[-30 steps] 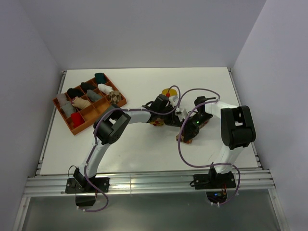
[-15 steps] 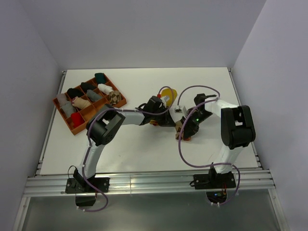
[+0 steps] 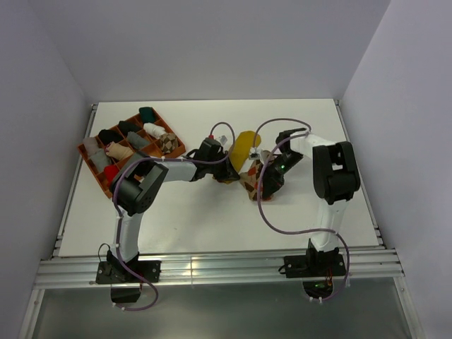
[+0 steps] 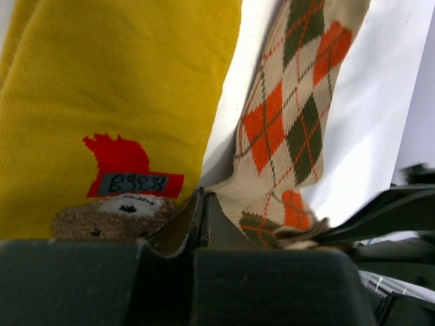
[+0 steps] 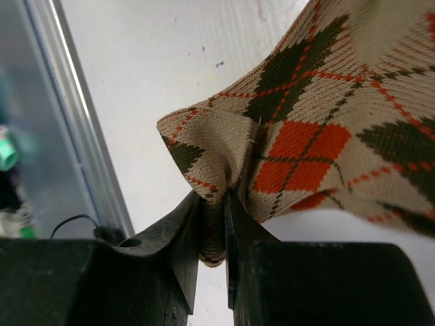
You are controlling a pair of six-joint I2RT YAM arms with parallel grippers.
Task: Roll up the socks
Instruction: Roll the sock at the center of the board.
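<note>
The mustard yellow sock (image 3: 244, 145) lies mid-table; the left wrist view shows its red label (image 4: 132, 170). Just right of it is the orange-brown-cream argyle sock (image 3: 251, 176), seen close up as a long strip (image 4: 285, 122). My left gripper (image 3: 227, 174) is shut, its tips (image 4: 202, 200) pressed together on the edge of the argyle sock. My right gripper (image 3: 263, 185) is shut on a bunched fold of the argyle sock (image 5: 299, 136), the knit pinched between its tips (image 5: 214, 214). A brown-and-cream argyle bundle (image 3: 168, 141) sits in the tray.
An orange-brown compartment tray (image 3: 178, 150) at the left of the table holds several small sock bundles in black, grey, white, teal and red. Purple cables loop over both arms. A metal rail (image 5: 81, 136) runs along the table's edge.
Both arms have shifted left, dragging the argyle sock with them. The left gripper has closed fully. More of the yellow sock now shows beside the left arm.
</note>
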